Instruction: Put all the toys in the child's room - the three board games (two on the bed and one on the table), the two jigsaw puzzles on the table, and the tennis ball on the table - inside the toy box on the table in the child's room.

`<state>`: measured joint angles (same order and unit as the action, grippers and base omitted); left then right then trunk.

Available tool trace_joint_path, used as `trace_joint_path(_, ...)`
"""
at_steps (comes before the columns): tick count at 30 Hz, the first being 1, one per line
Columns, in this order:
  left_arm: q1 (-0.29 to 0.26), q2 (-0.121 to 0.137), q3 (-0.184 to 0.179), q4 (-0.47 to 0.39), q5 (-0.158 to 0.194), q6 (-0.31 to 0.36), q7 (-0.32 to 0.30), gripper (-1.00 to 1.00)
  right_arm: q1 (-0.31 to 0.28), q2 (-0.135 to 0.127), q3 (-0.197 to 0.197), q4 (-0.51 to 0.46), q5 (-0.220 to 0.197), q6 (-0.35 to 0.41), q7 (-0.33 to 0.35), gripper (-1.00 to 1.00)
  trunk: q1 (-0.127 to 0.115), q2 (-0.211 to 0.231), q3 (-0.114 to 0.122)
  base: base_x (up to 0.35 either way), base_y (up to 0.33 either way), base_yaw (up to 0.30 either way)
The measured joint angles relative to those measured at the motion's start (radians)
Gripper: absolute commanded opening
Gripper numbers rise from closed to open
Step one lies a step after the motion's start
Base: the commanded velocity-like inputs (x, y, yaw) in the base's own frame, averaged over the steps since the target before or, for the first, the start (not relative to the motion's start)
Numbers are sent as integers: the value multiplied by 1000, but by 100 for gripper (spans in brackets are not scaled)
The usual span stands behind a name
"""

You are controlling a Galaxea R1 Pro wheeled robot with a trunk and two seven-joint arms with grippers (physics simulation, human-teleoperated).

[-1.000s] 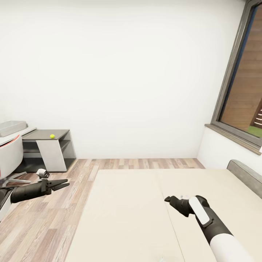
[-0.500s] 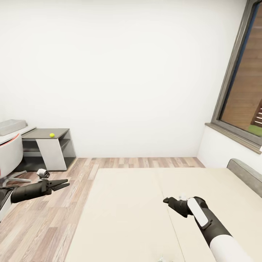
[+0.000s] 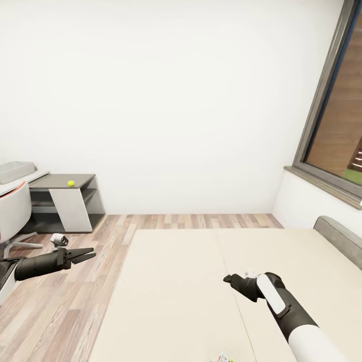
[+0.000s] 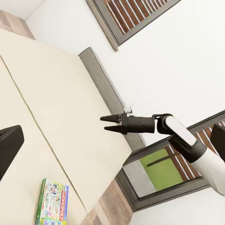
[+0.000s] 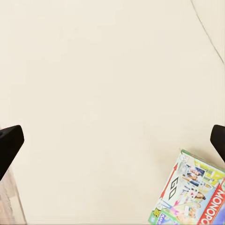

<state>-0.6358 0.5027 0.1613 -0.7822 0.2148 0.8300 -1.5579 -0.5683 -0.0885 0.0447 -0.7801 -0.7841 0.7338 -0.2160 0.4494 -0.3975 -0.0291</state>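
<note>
Child's room, head view. The bed (image 3: pixel 201 281), cream mattress and grey frame, is spread across the lower half, from 6 to 4 o'clock. A window (image 3: pixel 337 115) is set in the wall at 3 o'clock.

The left gripper (image 3: pixel 86 254) is held over the wood floor (image 3: pixel 75 301) at 8 o'clock, beside the bed; its fingers are wide open, nothing between them. The right gripper (image 3: pixel 227 277) is held above the mattress at 5 o'clock. In the left wrist view the right gripper (image 4: pixel 108 123) is seen wide open and empty.

The table (image 3: pixel 60 182) is seen at 9 o'clock against the far wall, well apart from both arms. The tennis ball (image 3: pixel 71 183) rests on its dark grey section. The toy box (image 3: pixel 15 171) stands further along the table, at the frame's edge. A white chair (image 3: pixel 12 213) is placed before it.

A board game (image 5: pixel 192 194), white cover with red logo and green edges, lies flat on the mattress. The same box (image 4: pixel 51 201) is probably what shows in the left wrist view, near the mattress edge. A colourful sliver (image 3: pixel 222 358) at 6 o'clock in the head view is the edge of the board game box.
</note>
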Motion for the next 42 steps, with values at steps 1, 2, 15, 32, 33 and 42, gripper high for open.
trace_joint_path(1,0,0,0,0,0,0,0,100,0,0,3,1,0,0,0,100,0,0,-2,0,0,0)
trace_joint_path(2,0,0,0,0,0,0,0,100,0,0,7,2,0,0,0,100,0,0,-3,0,0,0)
trace_joint_path(15,0,0,0,0,-1,0,0,100,-1,0,57,6,-1,1,0,100,0,0,-25,0,0,0)
trace_joint_path(32,0,0,0,0,-3,0,6,100,-3,1,63,8,-3,3,0,100,0,0,-53,0,0,0)
trace_joint_path(33,0,0,0,0,-3,0,6,100,-3,1,63,8,-3,3,0,100,0,0,-54,0,0,0)
trace_joint_path(42,0,0,0,0,-3,0,5,100,-3,1,65,15,-3,3,-1,100,0,0,-69,0,0,0)
